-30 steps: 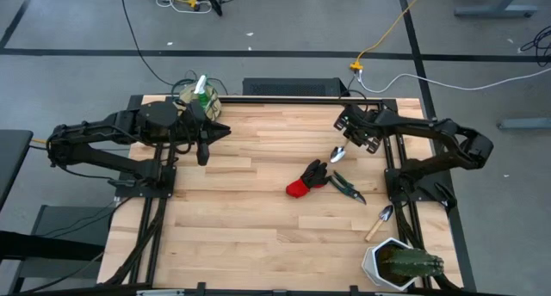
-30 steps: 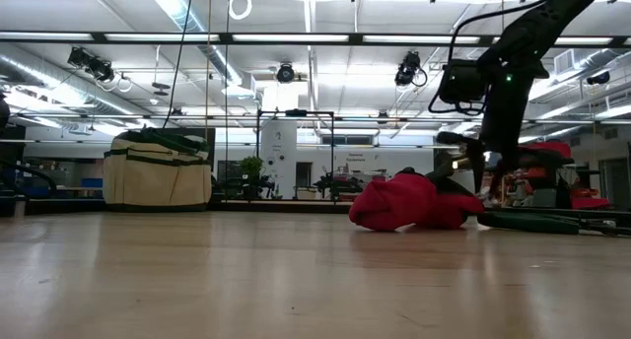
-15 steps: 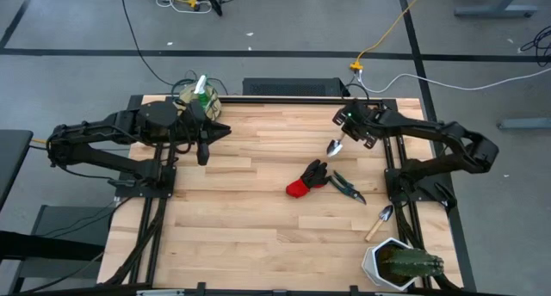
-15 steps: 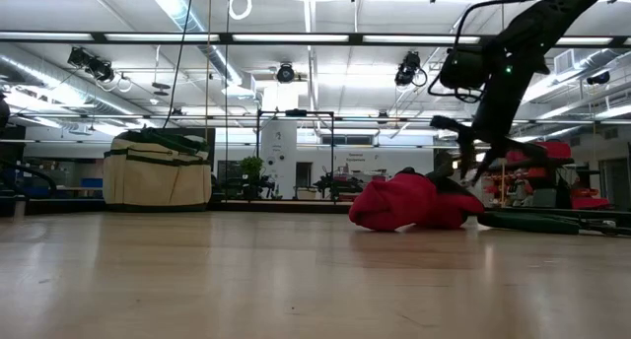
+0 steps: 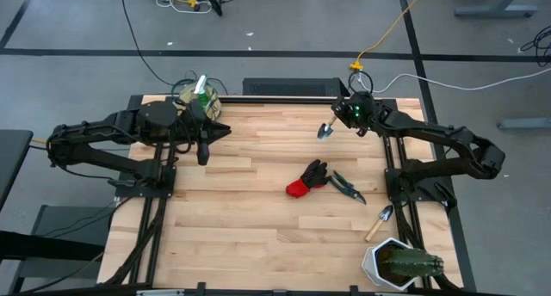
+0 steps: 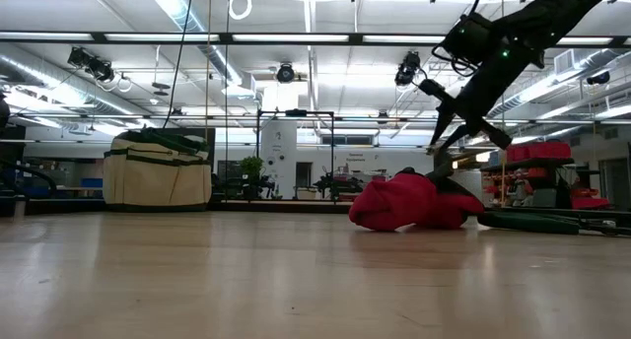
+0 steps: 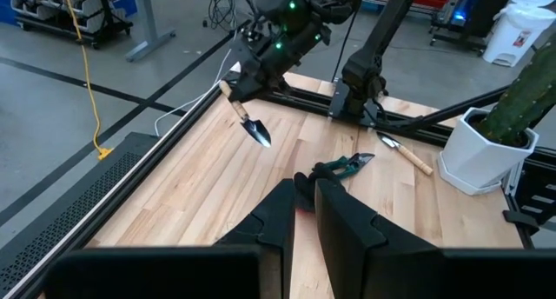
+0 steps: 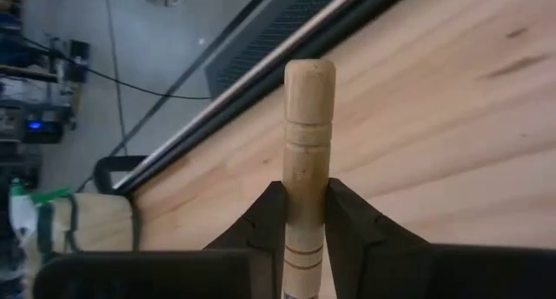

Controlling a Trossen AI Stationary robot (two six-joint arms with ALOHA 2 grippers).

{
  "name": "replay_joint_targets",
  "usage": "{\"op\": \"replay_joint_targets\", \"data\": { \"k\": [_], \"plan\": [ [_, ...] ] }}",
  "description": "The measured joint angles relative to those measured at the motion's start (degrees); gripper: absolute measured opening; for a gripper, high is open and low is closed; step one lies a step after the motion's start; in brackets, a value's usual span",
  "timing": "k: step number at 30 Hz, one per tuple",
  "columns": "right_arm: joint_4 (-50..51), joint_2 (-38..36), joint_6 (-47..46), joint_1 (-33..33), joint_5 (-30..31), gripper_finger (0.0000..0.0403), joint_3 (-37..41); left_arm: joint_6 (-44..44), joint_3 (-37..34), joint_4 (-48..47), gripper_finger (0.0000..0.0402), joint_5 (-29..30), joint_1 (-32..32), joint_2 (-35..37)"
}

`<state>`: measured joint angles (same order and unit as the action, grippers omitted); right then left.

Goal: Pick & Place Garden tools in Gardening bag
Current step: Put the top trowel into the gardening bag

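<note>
Trowel (image 5: 326,130) transfer is underway: the right gripper (image 5: 351,115) is pinching its wooden handle, holding it in the air well apart from the gardening bag (image 5: 198,99), which is sitting at the wooden table's (image 5: 258,227) far corner. Next, I judge, it needs carrying across to the bag's mouth. The left gripper (image 5: 202,150), fingers pressed together and holding nothing, is waiting near the bag. A workshop with ceiling lights is showing beyond the table.

- A robotics lab or workshop (large, open-plan).
- Around the wooden table (image 5: 258,201): grey concrete floor (image 5: 258,25) with trailing cables (image 5: 392,25).
- Beyond the table: exposed ceiling ducts (image 6: 39,68), strip lights (image 6: 187,9), storage bins (image 7: 39,3).
</note>
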<state>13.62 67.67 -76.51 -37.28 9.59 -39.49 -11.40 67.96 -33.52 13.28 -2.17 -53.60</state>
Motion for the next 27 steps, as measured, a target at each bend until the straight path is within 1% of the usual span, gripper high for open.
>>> {"op": "replay_joint_targets", "data": {
  "k": [4,11,20,27],
  "plan": [
    [-0.54,-0.65,1.99,0.0,0.1,0.0056,0.0,0.0,0.0,-0.02,0.0053,0.0,0.01,0.0],
    [-9.11,-1.4,15.79,0.0,-0.06,0.0055,-0.02,0.0,0.0,-0.02,0.0053,0.0,0.0,0.0],
    [-16.99,-1.82,23.96,0.0,-1.65,0.0055,-0.02,0.03,0.0,1.19,0.0053,0.0,0.0,0.0],
    [-22.37,-1.82,30.87,1.24,-2.87,0.0055,-0.02,0.02,0.0,2.4,0.0053,0.0,0.01,0.0]
  ]
}}
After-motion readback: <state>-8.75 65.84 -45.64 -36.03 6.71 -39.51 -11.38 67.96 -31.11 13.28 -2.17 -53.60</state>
